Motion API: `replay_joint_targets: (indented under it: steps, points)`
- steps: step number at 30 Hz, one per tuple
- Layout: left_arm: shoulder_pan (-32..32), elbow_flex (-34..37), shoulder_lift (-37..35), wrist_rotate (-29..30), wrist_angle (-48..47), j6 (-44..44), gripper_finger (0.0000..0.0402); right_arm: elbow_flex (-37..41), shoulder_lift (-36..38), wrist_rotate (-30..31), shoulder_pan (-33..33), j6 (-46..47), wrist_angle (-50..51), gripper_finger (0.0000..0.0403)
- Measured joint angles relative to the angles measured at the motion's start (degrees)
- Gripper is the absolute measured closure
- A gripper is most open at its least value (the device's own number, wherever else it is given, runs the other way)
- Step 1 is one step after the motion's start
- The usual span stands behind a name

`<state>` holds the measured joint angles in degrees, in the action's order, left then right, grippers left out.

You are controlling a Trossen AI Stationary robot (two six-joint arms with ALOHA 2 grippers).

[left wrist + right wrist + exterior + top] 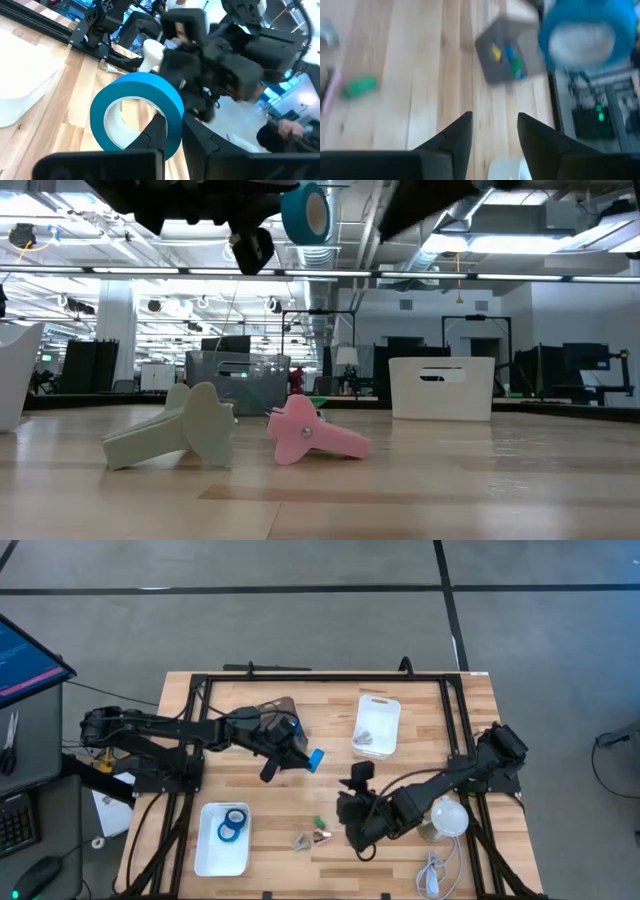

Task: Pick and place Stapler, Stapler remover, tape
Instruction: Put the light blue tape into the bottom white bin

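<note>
Blue tape (316, 759) clamped edge-on between left gripper (306, 758) fingers, raised above table centre

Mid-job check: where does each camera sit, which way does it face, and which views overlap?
High: overhead, looking straight down; both arms, table, left gripper holding the tape.
Low: table height, level into the room; the tape overhead.
Left wrist: past its own fingers, shut on the tape.
Right wrist: over its open right gripper, down at the tabletop.
Shared: high, low and left wrist all show the held tape.
</note>
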<state>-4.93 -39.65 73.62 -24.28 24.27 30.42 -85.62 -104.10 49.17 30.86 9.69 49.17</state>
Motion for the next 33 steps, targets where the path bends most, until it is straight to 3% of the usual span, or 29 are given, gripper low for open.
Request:
replay_joint_targets:
  steps: [6, 10, 14, 17, 23, 29, 33]
  points:
    - [0.71, 0.08, -4.93, 2.53, -12.48, -5.24, 0.0385, 0.02, -0.17, -2.00, 0.61, 14.71, 13.50, 0.0324]
    - [4.73, 0.08, -10.48, 13.11, -24.54, -9.33, 0.0391, 0.04, -0.17, -2.60, 0.14, 17.72, 17.68, 0.0388]
    - [11.23, 0.12, -16.42, 22.61, -33.56, -11.03, 0.0392, 0.77, 0.00, -1.22, -1.12, 20.72, 20.86, 0.0398]
    - [17.68, 0.12, -20.74, 28.62, -34.63, -14.20, 0.0392, 4.95, 2.28, -1.09, -2.38, 21.85, 19.96, 0.0401]
    - [30.98, 0.12, -26.23, 46.93, -36.47, -17.89, 0.0393, 19.34, 13.77, -2.90, -3.21, 20.47, 4.45, 0.0402]
    - [43.99, 0.08, -24.84, 59.37, -39.84, -16.82, 0.0393, 35.81, 31.18, -15.13, -6.02, 6.12, -23.71, 0.0403]
    - [52.36, 0.08, -21.61, 66.07, -42.75, -11.31, 0.0393, 44.30, 41.25, -19.28, -10.26, -0.58, -35.12, 0.0403]
